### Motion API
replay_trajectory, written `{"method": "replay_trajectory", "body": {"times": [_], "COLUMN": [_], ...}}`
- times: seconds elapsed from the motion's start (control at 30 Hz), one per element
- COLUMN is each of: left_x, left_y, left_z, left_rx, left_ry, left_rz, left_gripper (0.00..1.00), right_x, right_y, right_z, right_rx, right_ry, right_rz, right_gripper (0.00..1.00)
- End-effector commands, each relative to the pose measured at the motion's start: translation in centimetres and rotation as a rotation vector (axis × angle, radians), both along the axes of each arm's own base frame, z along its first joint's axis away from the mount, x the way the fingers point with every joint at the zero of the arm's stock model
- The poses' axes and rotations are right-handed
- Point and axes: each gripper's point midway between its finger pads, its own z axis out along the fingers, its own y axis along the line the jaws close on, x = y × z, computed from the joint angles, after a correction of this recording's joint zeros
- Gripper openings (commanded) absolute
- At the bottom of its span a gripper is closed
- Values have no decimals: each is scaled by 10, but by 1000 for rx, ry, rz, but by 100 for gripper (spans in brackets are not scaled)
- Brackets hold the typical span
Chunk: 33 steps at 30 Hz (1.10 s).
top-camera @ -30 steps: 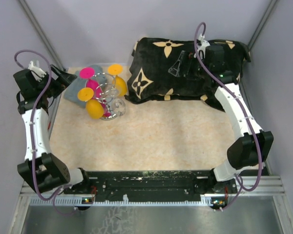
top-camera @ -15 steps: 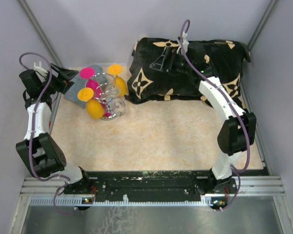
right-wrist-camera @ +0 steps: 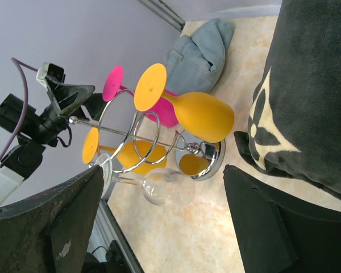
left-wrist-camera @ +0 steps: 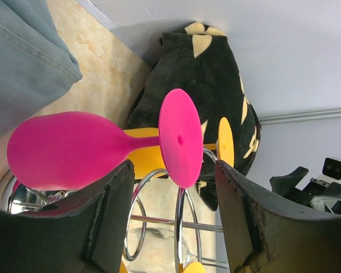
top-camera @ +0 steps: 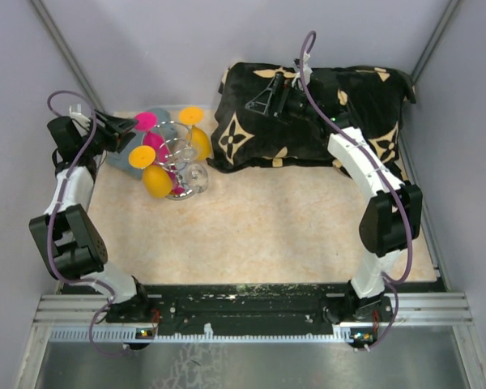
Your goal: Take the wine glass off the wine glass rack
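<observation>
The chrome wine glass rack [top-camera: 175,156] stands at the back left on a round shiny base [right-wrist-camera: 207,157]. It holds a pink wine glass [top-camera: 146,121], yellow wine glasses [top-camera: 192,115] and a clear one [top-camera: 196,180], all hanging sideways. My left gripper [top-camera: 120,127] is open and empty, just left of the pink glass. In the left wrist view the pink glass [left-wrist-camera: 68,148] lies just ahead of the open left gripper [left-wrist-camera: 173,222], with rack rings [left-wrist-camera: 184,227] between the fingers. My right gripper [top-camera: 267,96] is open and empty above the cushion. Its camera shows the rack [right-wrist-camera: 133,142], the clear glass [right-wrist-camera: 167,186] and a yellow glass [right-wrist-camera: 200,115].
A black cushion with cream flowers [top-camera: 308,113] fills the back right, right of the rack. A grey-blue denim cloth [top-camera: 123,158] lies under and behind the rack, against the left wall. Walls close in at the left, back and right.
My left gripper has moved right, closer to the pink glass on the rack. My right gripper swung left over the cushion a second ago and has barely moved since.
</observation>
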Motion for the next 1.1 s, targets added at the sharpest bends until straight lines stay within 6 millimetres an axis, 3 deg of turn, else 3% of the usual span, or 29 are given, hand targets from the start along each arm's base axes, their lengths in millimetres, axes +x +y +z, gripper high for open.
{"method": "replay_trajectory", "body": {"times": [0.0,0.33,0.53,0.8,1.07], "left_x": [12,17,19,19,17], "left_y": [2,4,4,3,2], "left_z": [19,19,17,14,11], "left_rx": [13,9,-5,-18,-35], "left_ry": [-67,-72,-68,-65,-58], "left_rz": [-8,0,-2,-5,-8], "left_gripper": [63,58,43,34,7], "right_x": [-6,-4,-3,-3,-3], "right_y": [2,1,2,2,1], "right_z": [33,30,30,30,29], "right_rx": [37,28,25,21,16], "right_ry": [-100,-96,-97,-102,-101], "right_rz": [13,7,9,12,11], "right_gripper": [86,86,86,86,85]}}
